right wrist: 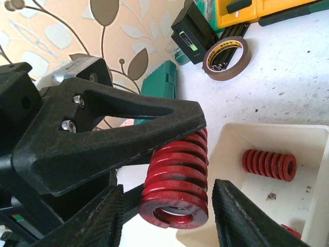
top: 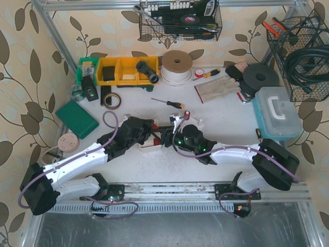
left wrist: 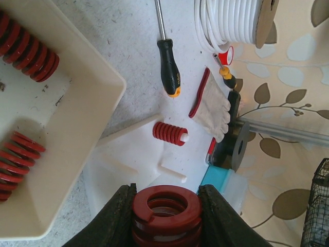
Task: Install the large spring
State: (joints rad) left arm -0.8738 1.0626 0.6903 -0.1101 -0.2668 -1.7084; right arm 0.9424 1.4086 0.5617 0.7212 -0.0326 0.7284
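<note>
My left gripper [left wrist: 166,193] is shut on the large red spring [left wrist: 166,206], squeezing it between both pads, above the cream tray beside the white peg fixture [left wrist: 128,159]. A small red spring [left wrist: 169,134] sits on one peg, and a bare peg [left wrist: 172,172] lies nearer. In the right wrist view the large spring [right wrist: 177,180] hangs from the left gripper's finger [right wrist: 128,134]. My right gripper [right wrist: 167,186] is open, its fingers either side of the spring's free end without touching it. In the top view the two grippers [top: 157,135] [top: 174,137] meet at the table's middle.
The cream tray [left wrist: 77,118] with more red springs [left wrist: 28,43] lies below; it also shows in the right wrist view [right wrist: 308,170]. A screwdriver [left wrist: 168,67], glove [left wrist: 213,110] and cable spool [left wrist: 231,20] lie beyond. A tape roll [right wrist: 226,57] and a blue box [top: 275,113] are nearby.
</note>
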